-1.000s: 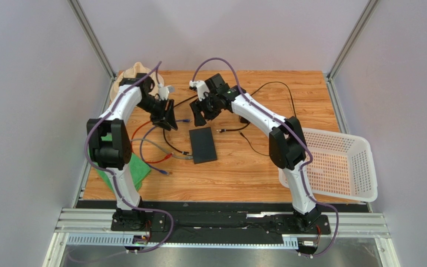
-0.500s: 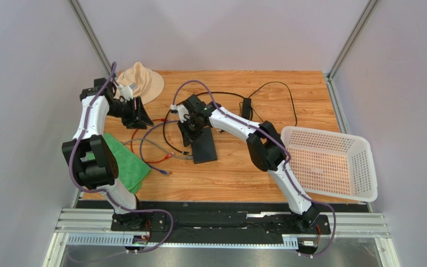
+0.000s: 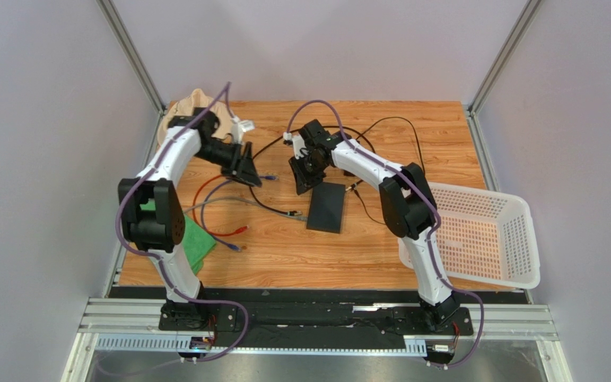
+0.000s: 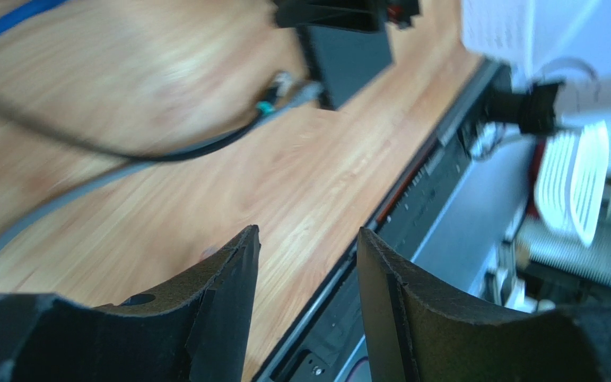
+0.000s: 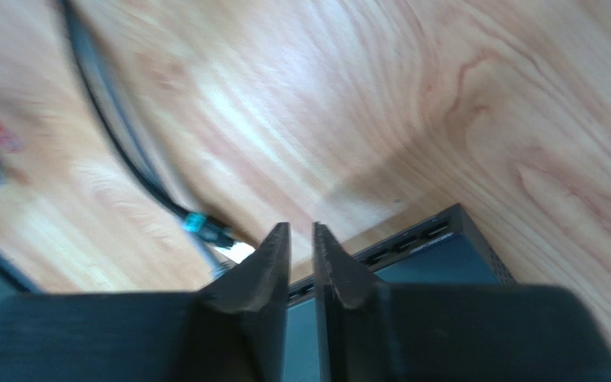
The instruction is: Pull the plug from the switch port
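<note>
The switch (image 3: 326,208) lay flat on the tabletop (image 3: 348,259), about mid-way across, with its long axis running near-to-far and tipped a little. Its socket row was along the left long edge. Only one cable reached that edge, near its nearer end: a grey cable with a pale plug; a black cable (image 3: 265,203) ending in a teal-tipped plug (image 5: 202,225) lay loose just short of it. Blur hid whether the grey cable's plug was fully seated, but it was the task's one.

The right tool (image 3: 307,173) was the nearer one. It hovered over the far-left corner of the switch, fingers pointing down, so the plugs lay toward the near-left of it, along the socket edge. Its jaws were almost closed — only a thin slit with bare wood showing through — and it gripped nothing and touched nothing visible.

The left tool (image 4: 307,263) hung well apart to the left, above the loose cables, and looked across at the plugs and switch from that side. Its jaws stood clearly apart, with nothing between them.

Judged from this, the pull would run leftward, square to the switch's long axis — with the right tool needing to slide down the edge and open first.
</note>
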Controlling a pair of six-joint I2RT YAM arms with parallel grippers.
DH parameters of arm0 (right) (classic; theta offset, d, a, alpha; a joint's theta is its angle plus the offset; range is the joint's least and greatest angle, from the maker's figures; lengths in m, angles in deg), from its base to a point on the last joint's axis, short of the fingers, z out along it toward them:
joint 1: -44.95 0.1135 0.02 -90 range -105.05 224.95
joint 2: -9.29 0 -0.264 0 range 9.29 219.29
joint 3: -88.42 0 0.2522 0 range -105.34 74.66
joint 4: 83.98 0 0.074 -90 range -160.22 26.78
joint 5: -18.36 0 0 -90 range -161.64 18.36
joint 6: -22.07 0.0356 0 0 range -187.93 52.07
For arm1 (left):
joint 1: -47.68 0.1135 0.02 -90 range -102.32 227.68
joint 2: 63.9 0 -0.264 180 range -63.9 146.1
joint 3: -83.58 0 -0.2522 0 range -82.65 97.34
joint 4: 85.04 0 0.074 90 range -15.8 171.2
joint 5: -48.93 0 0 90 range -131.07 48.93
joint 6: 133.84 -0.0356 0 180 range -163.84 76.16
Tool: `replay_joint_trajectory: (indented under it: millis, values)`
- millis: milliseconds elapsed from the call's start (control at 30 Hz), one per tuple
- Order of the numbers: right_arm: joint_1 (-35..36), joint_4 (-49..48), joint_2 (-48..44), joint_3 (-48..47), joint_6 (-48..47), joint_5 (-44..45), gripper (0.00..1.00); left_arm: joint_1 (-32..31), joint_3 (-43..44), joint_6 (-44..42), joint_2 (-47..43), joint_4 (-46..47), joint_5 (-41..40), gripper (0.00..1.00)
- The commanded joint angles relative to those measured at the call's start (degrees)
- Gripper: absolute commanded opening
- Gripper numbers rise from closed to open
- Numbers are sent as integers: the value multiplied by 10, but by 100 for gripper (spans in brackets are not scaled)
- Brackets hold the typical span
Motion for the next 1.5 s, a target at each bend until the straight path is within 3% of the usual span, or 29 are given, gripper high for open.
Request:
replay_joint_trajectory:
  millis: [0,100,233,400,800,1067,1467]
  values:
    - [18,11,-104,-58,-38,-53,30,-82,11,-76,54,-22,68,57]
    - [16,24,-153,-13,-69,-43,35,-106,37,-43,105,17,91,57]
    - [9,14,-243,142,-72,11,32,-145,116,-37,179,15,101,57]
    - [-15,21,-280,216,-64,34,30,-194,186,-38,255,-1,91,57]
    - [-55,15,-292,267,-41,-7,32,-215,122,3,284,77,25,57]
    - [-55,14,-294,282,-50,6,34,-236,117,-5,303,74,54,54]
    - [-55,16,-302,311,-61,30,38,-247,61,-34,285,61,11,52]
